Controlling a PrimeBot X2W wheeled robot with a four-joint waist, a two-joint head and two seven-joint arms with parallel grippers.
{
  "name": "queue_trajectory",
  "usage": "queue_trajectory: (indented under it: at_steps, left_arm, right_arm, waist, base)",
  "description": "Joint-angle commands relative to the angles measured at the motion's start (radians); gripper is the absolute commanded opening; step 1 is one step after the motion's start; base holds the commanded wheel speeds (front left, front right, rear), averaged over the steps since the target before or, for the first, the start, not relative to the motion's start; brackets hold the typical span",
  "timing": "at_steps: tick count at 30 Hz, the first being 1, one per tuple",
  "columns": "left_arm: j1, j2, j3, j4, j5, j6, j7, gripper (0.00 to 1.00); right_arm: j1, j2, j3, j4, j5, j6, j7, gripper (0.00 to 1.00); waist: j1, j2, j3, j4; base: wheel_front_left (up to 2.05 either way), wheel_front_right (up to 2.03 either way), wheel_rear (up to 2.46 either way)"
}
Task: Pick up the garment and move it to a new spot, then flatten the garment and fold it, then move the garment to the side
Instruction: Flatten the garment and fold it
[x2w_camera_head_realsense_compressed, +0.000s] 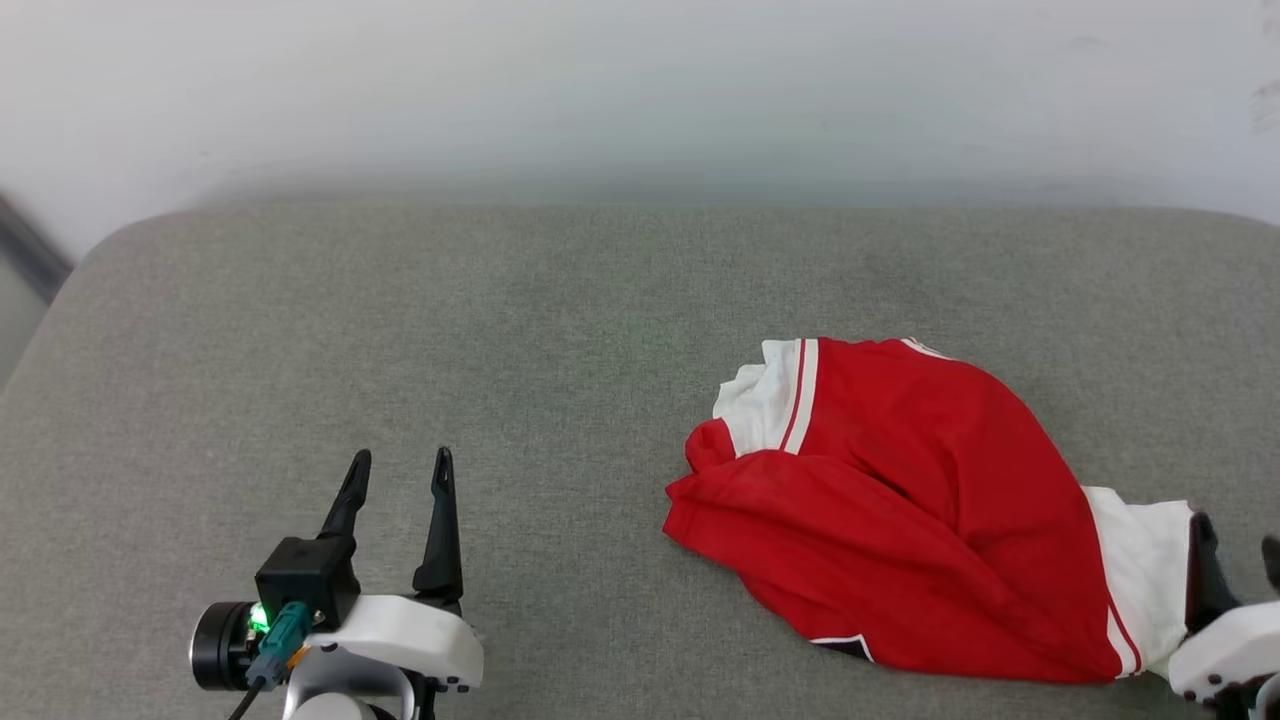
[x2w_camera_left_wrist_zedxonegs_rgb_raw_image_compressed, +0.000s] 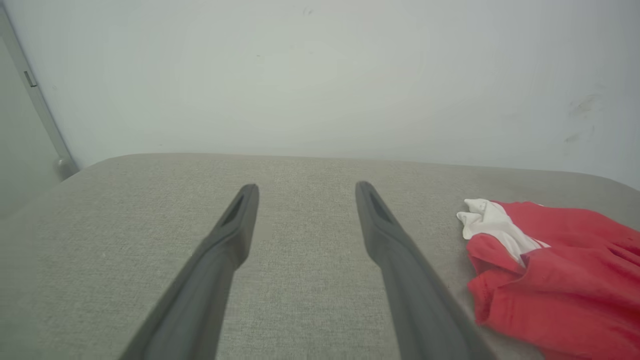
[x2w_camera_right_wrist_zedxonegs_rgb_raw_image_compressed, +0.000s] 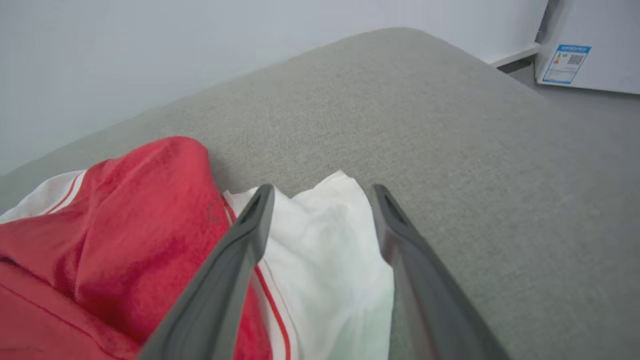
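Shirt lies crumpled on the cushion — flattening, folding, moving aside remain; left claw and right claw wide, empty

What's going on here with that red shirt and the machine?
A two-armed robot is working on a red and white garment, which lies crumpled on the right of a grey padded surface. Its right gripper is open, in the air just right of the garment's white trim but not clamped on it. The left gripper is open too, well apart from the cloth. Nothing is flattened or folded yet.
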Motion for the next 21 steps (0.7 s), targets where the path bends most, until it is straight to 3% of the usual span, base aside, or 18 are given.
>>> queue_trajectory:
  at_steps: [1,14,21]
  left_arm:
    - [0.014,0.007,0.005,-0.001,-0.007,0.004,0.002,1.0]
    - [0.055,0.029,0.006,0.001,-0.016,0.018,0.032,1.0]
    - [0.015,0.049,-0.015,-0.019,-0.001,0.019,0.093,1.0]
  right_arm:
    - [-0.001,-0.012,0.034,-0.042,-0.012,0.0,-0.039,1.0]
    - [0.084,-0.002,0.273,-0.342,-0.096,0.0,-0.067,1.0]
    - [0.117,0.022,0.327,-0.463,-0.097,0.0,-0.031,1.0]
  waist:
    - [0.0,0.0,-0.013,0.0]
    - [0.0,0.0,-0.047,-0.012]
    - [0.0,0.0,-0.031,-0.038]
  base:
    - [0.0,0.0,0.0]
    - [0.0,0.0,0.0]
    - [0.0,0.0,0.0]
